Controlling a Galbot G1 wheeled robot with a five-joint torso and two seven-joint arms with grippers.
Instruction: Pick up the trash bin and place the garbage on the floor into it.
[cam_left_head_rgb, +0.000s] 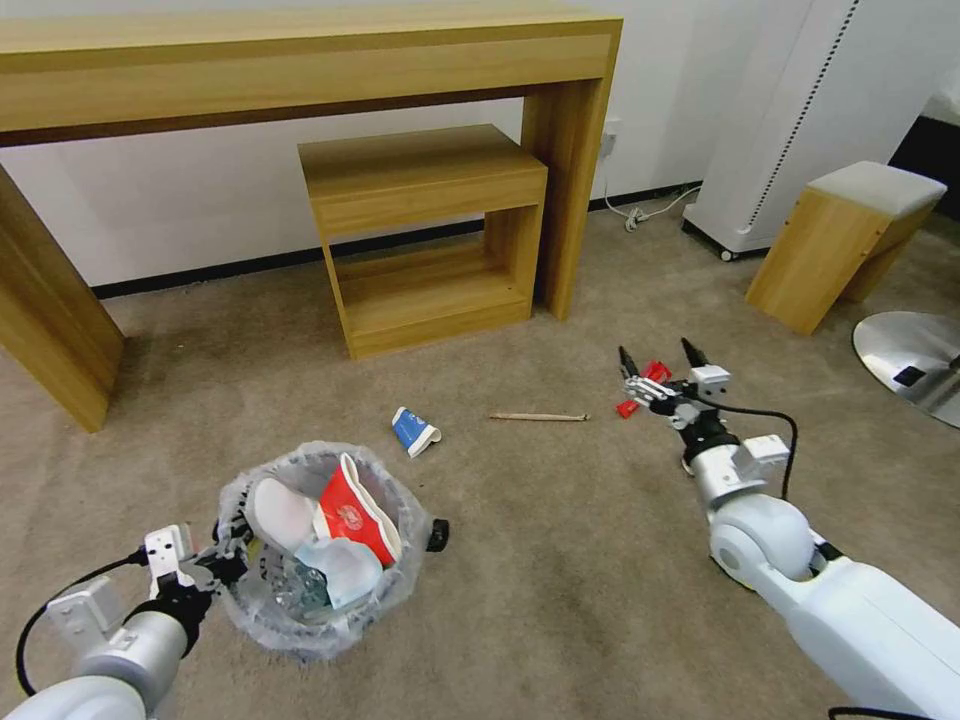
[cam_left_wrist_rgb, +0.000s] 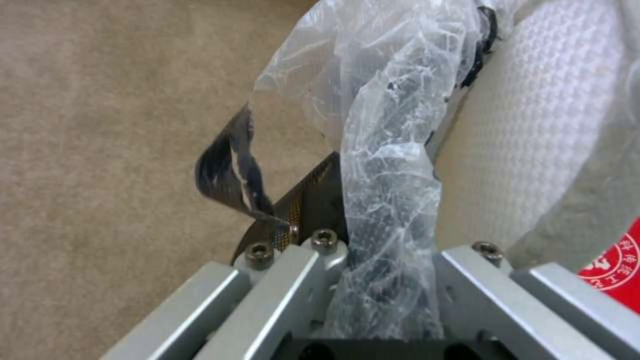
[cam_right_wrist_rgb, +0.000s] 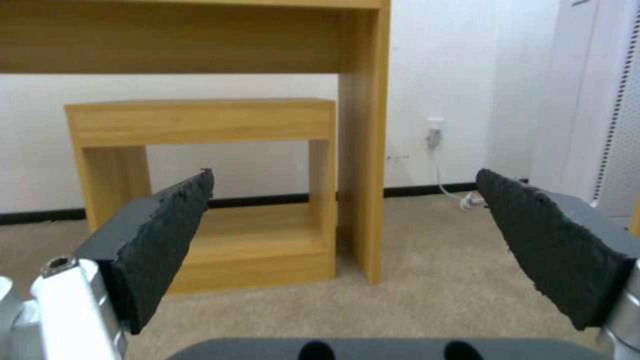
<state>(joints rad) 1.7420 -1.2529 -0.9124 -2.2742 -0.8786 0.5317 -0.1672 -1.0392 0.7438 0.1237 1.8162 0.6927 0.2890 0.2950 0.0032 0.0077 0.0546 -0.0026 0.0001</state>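
Crinkly glossy plastic bag (cam_left_head_rgb: 262, 620) lines the trash bin (cam_left_head_rgb: 437, 533); matt short-pile floor (cam_left_head_rgb: 560, 560); smooth wood-grain desk (cam_left_head_rgb: 300, 60)

The left arm reaches in low at the robot's left, its left gripper (cam_left_head_rgb: 228, 548) clamped tight, pinching between its fingers. The right arm stretches forward on the right, wrist level, the right gripper (cam_left_head_rgb: 661, 356) spread wide with nothing between its pads (cam_right_wrist_rgb: 160, 240).

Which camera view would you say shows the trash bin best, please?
The head view: the whole trash bin sits there, held by the left gripper. The left wrist view gives just its bagged rim; the right wrist view faces the furniture.
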